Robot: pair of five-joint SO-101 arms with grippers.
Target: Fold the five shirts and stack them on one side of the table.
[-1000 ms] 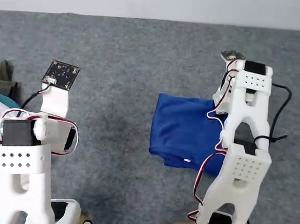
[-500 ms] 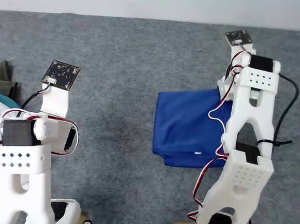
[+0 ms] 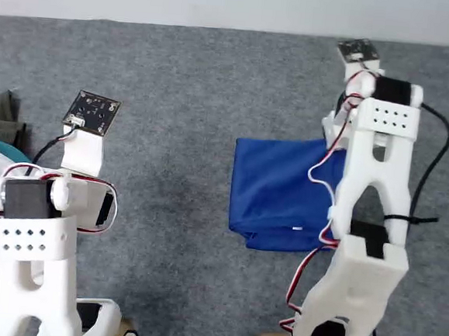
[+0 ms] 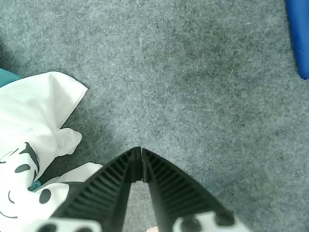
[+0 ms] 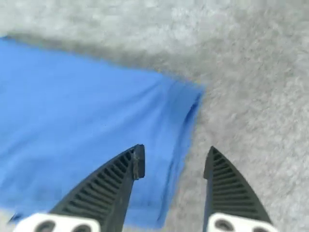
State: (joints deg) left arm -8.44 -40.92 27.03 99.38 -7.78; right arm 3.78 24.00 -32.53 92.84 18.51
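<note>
Blue shirt [image 3: 276, 199] lay folded, right of centre on the grey table [image 3: 185, 79].
Your right gripper [image 5: 175, 155] hung spread over its edge near a corner, gripping nothing, likely to straighten or slide it. Your left gripper [image 4: 141, 153] was pinched closed and empty beside the white shirt [image 4: 34, 111], probably next.

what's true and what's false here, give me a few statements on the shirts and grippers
1. The right gripper is open over the blue shirt's edge. True.
2. The left gripper is shut on the white shirt. False: it is shut on nothing, over bare table.
3. The blue shirt lies flat by the right arm. True.
4. The white shirt is stacked on the blue shirt. False: it lies crumpled by the left arm, apart from it.
</note>
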